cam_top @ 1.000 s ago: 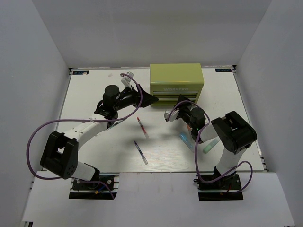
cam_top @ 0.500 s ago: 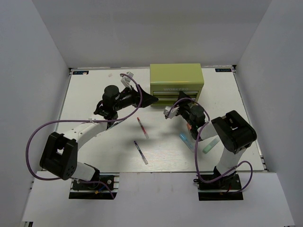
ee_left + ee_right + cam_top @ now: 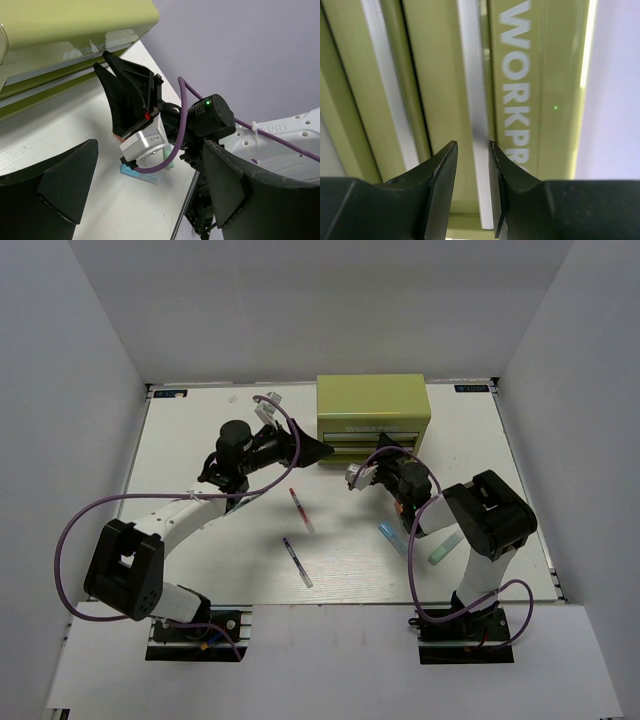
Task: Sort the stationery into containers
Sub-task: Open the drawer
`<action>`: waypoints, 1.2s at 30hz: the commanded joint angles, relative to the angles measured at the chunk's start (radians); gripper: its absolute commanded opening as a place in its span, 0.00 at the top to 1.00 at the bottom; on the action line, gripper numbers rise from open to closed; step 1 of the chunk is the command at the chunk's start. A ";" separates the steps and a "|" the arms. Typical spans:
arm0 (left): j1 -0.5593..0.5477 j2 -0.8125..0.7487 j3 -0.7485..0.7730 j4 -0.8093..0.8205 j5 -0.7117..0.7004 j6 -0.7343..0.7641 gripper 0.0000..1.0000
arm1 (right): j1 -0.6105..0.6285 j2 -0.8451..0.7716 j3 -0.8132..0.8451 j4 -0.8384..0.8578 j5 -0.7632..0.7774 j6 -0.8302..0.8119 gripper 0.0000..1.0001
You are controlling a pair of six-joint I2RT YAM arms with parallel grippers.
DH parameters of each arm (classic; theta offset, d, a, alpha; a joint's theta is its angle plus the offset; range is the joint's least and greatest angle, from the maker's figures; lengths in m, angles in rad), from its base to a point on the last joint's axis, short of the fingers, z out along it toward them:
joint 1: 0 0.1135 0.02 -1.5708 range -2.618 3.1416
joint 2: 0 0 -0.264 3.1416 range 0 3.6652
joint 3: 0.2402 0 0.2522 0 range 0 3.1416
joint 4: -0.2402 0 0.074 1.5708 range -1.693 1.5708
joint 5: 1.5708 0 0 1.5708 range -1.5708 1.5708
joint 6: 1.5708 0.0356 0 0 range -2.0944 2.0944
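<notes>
Right hand (image 3: pixel 471 146) at olive, silver-handled chest (image 3: pixel 435 75)

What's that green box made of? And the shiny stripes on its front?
The tool chest looks like painted metal: it has a smooth olive-green coat with a soft gloss and thin, crisp edges. The drawer handles seem to be bare metal, silvery and streaked with reflections, though shiny plastic can't be ruled out.

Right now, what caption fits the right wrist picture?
Right gripper aimed at a silver drawer handle on the green tool chest.
</notes>
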 commanded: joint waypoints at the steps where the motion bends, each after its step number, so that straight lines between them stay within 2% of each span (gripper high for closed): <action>1: 0.011 -0.046 -0.008 0.009 0.018 0.008 0.06 | -0.007 0.024 0.008 0.594 0.023 0.002 0.63; 22: 0.011 -0.065 -0.008 0.009 0.018 0.008 0.06 | -0.015 0.032 0.060 0.591 0.046 0.039 0.63; 23: 0.011 -0.065 -0.008 0.009 0.018 0.008 0.06 | -0.015 0.036 0.066 0.594 0.060 0.036 0.60; 33: 0.011 -0.065 0.002 0.009 0.018 0.008 0.06 | -0.023 0.075 0.080 0.592 0.093 0.022 0.58; 36: 0.011 -0.065 0.002 0.009 0.018 0.008 0.06 | -0.023 0.093 0.086 0.592 0.103 0.014 0.61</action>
